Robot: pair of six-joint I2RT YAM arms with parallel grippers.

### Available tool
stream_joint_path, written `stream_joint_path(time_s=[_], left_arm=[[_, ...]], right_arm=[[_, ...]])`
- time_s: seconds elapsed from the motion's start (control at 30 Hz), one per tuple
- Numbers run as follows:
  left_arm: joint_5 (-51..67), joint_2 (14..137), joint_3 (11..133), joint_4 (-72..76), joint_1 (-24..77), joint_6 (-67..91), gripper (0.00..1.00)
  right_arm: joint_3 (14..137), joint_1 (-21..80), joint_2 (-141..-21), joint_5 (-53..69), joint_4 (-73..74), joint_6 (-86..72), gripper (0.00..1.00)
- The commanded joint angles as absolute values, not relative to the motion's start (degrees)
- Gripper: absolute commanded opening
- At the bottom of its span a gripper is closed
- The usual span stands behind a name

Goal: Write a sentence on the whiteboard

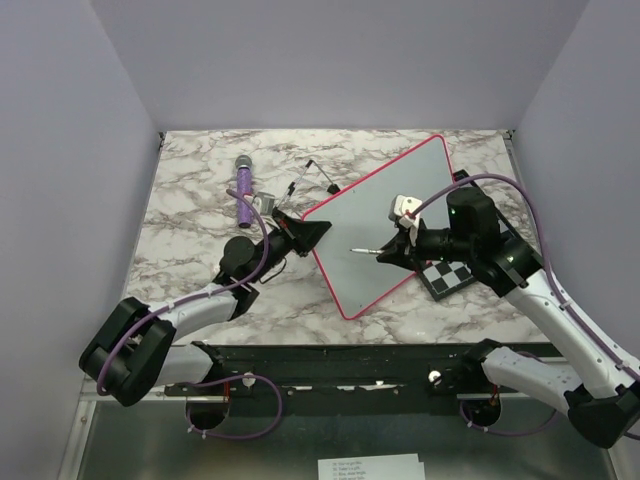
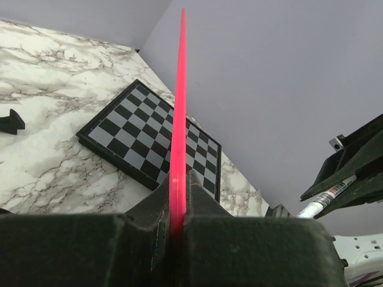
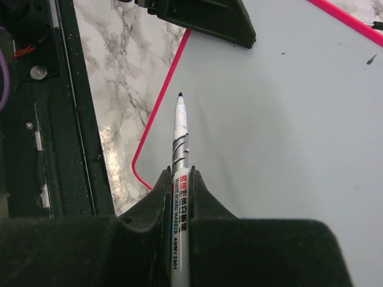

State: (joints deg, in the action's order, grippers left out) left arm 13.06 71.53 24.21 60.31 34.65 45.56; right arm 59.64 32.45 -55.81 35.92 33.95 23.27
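Note:
The whiteboard (image 1: 385, 225) is held up at an angle over mid-table, white with a pink-red rim. No blue writing shows on it; only a couple of tiny dark specks (image 3: 371, 58). My left gripper (image 1: 312, 232) is shut on the board's left rim, which the left wrist view shows edge-on (image 2: 178, 119) between the jaws (image 2: 178, 179). My right gripper (image 1: 388, 252) is shut on a white whiteboard marker (image 3: 181, 137), uncapped. Its dark tip (image 3: 180, 94) points over the board's surface near the lower left edge; I cannot tell if it touches. The marker also shows in the top view (image 1: 362, 249).
A black-and-white chessboard (image 1: 448, 275) lies under my right arm beside the board's right edge, and shows in the left wrist view (image 2: 149, 143). A purple stick-shaped object (image 1: 243, 188) and thin black pieces (image 1: 310, 175) lie at the back left. A black rail (image 3: 78, 119) runs along the near table edge.

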Motion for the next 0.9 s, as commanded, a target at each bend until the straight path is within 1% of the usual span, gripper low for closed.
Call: stream_joint_path(time_s=[0.0, 0.2, 0.57, 0.87], left_arm=[[9.15, 68.30, 23.73, 71.73, 35.42, 48.43, 0.00], [8.35, 66.89, 24.52, 67.51, 35.68, 47.64, 0.00], [8.44, 66.27, 25.58, 64.34, 36.30, 46.23, 0.00], [8.88, 66.80, 26.28, 63.02, 36.30, 45.79, 0.00]], right_arm=[[61.78, 33.31, -55.72, 33.49, 33.75, 26.72, 0.01], [63.19, 33.31, -57.39, 34.89, 34.54, 28.65, 0.01], [63.46, 33.40, -58.36, 38.32, 34.80, 30.15, 0.01], [63.37, 35.15, -59.59, 33.22, 32.78, 28.74, 0.01]])
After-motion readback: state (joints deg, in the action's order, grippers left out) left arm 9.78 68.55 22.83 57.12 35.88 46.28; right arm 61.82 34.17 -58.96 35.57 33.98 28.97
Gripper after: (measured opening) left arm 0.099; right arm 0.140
